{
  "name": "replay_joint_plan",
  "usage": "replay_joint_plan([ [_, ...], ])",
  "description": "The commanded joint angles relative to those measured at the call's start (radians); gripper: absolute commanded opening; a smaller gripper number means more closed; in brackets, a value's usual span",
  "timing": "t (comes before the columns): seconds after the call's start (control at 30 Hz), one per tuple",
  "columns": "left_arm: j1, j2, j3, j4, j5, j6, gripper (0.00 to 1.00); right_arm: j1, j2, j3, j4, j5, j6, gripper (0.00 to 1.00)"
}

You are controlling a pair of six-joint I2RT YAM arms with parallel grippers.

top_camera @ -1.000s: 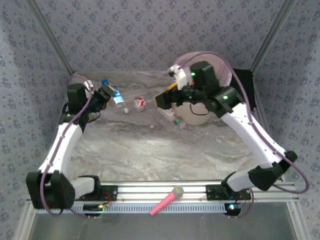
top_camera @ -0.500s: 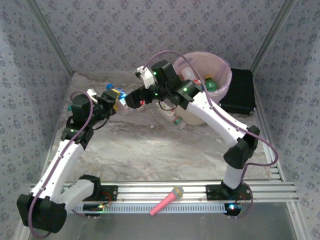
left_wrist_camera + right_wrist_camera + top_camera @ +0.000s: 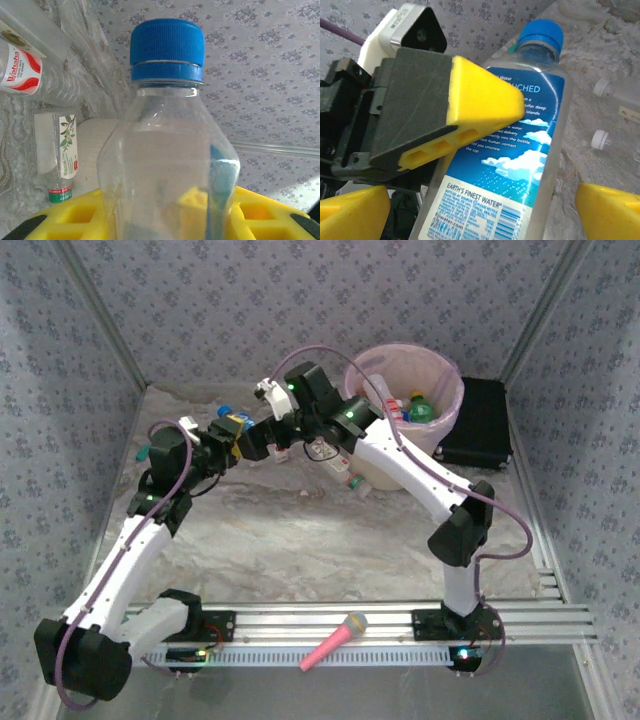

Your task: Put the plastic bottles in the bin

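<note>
Your left gripper (image 3: 165,220) is clamped on the blue-capped bottle (image 3: 520,150), holding it over the left-centre of the marbled table (image 3: 300,540), a short way left of the bin (image 3: 447,390). Your right gripper (image 3: 480,215) stands with its yellow fingers spread wide on either side of that bottle's label. A loose bottle (image 3: 352,478) lies on the grey-veined surface at the bin's foot. Flowered grey wallpaper (image 3: 300,300) closes in the room, and a black box (image 3: 485,420) sits in the far right corner.

Clear bottle (image 3: 167,165), blue cap (image 3: 167,45)
</note>
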Motion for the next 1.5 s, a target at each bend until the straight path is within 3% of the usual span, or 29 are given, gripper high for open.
replay_joint_plan([
  [0.0, -0.008, 0.002, 0.056, 0.048, -0.010, -0.005, 0.36, -0.010, 0.033, 0.045, -0.021, -0.028, 0.015, 0.93],
  [0.43, -0.012, 0.020, 0.062, 0.083, 0.011, -0.022, 0.38, -0.041, 0.038, 0.078, -0.031, -0.035, 0.003, 0.59],
  [0.53, -0.011, 0.017, 0.058, 0.089, 0.006, -0.018, 0.55, -0.047, 0.033, 0.093, -0.044, -0.040, -0.008, 0.54],
  [0.63, -0.009, 0.013, 0.058, 0.092, 0.001, -0.010, 0.78, -0.059, 0.026, 0.129, -0.079, -0.024, -0.033, 0.53],
  [0.7, -0.006, 0.007, 0.070, 0.082, 0.001, 0.011, 0.88, -0.072, 0.015, 0.161, -0.118, -0.004, -0.059, 0.52],
  [0.77, -0.005, 0.004, 0.086, 0.056, 0.001, 0.040, 0.91, -0.099, -0.004, 0.179, -0.156, 0.017, -0.081, 0.51],
  [1.07, 0.003, 0.017, 0.139, -0.129, -0.001, 0.239, 0.89, -0.313, -0.219, 0.117, -0.276, 0.175, -0.136, 0.49],
  [1.3, -0.002, 0.052, 0.149, -0.292, -0.015, 0.398, 0.84, -0.545, -0.331, 0.014, -0.362, 0.218, -0.174, 0.45],
  [1.47, -0.024, 0.075, 0.144, -0.367, -0.064, 0.474, 0.82, -0.644, -0.344, -0.062, -0.379, 0.212, -0.193, 0.44],
])
